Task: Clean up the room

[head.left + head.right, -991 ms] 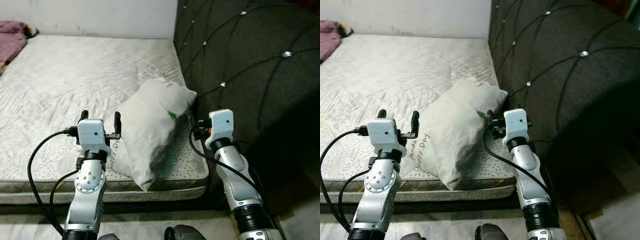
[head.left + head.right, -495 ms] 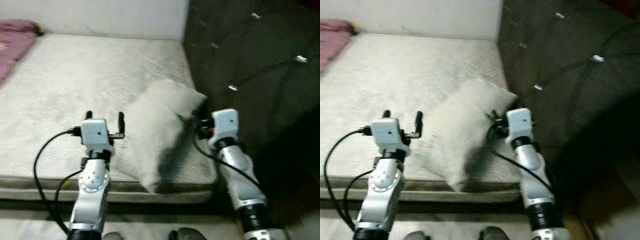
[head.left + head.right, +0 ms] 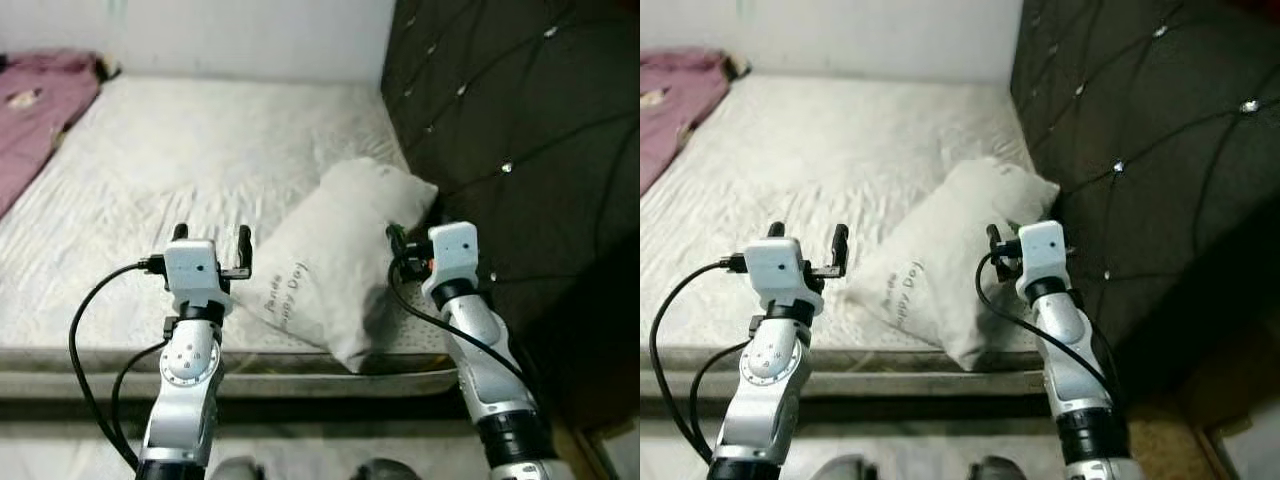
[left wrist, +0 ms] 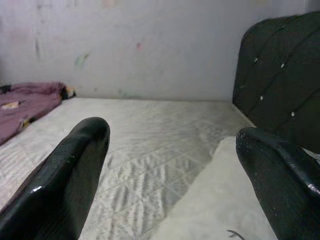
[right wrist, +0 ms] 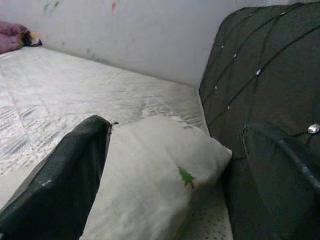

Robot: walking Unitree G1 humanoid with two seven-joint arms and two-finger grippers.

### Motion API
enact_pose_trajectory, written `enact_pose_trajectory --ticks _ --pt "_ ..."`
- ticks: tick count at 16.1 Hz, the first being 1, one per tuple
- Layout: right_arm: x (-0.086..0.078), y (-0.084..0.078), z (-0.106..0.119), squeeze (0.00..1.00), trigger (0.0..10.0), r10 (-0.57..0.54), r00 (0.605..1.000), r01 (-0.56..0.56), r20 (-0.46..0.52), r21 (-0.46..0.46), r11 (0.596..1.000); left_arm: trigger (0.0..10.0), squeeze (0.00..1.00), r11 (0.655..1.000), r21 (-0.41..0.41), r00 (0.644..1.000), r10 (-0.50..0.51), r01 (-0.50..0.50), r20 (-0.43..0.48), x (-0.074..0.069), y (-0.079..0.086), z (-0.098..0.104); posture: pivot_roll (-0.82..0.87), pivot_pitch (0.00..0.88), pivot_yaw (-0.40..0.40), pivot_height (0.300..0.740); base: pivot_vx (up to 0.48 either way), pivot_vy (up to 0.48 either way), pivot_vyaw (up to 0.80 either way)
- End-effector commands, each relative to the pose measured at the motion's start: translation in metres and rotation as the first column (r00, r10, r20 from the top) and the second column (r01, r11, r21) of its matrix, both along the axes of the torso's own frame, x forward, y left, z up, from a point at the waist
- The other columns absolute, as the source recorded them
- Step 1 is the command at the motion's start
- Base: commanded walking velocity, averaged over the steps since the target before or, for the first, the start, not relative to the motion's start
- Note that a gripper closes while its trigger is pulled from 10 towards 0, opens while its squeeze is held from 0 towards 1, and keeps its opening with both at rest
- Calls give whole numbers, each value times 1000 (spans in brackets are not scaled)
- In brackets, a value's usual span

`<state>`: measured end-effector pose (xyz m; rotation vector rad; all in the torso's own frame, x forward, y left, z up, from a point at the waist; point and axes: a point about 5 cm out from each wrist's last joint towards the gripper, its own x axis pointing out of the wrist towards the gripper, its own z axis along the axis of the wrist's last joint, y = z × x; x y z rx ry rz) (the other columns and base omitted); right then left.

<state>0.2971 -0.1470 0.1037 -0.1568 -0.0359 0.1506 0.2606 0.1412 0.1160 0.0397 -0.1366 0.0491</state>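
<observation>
Squaring up to the pillow (image 3: 335,255), the left gripper (image 3: 211,241) and right gripper (image 5: 175,165) flank it, both spread wide and empty. Next, I judge, they must close in from either side to lift it.

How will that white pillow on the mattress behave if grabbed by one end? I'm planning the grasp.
The pillow looks plump and creased, so it will probably sag and fold, not hold its shape. It likely weighs little for its bulk. Its cloth cover shouldn't be slippery, and it won't roll. The left tool and right tool flank it, both open.
</observation>
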Motion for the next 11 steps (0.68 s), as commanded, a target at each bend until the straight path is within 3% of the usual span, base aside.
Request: enact_pose_trajectory --ticks 1,7,11 --pt "2 7 5 0 10000 22 1000 -22 14 7 1000 10000 0 1000 15 1000 11 -11 10 -1 4 2 -42 0 -22 740 0 0 0" --pt "2 7 4 0 10000 22 1000 -22 10 7 1000 10000 0 1000 2 999 -21 21 26 -2 3 4 -41 0 -22 740 0 0 0" --pt "2 7 3 0 10000 25 1000 -25 9 3 1000 10000 0 1000 2 999 -23 23 26 -3 3 4 -41 0 -24 740 265 0 0"
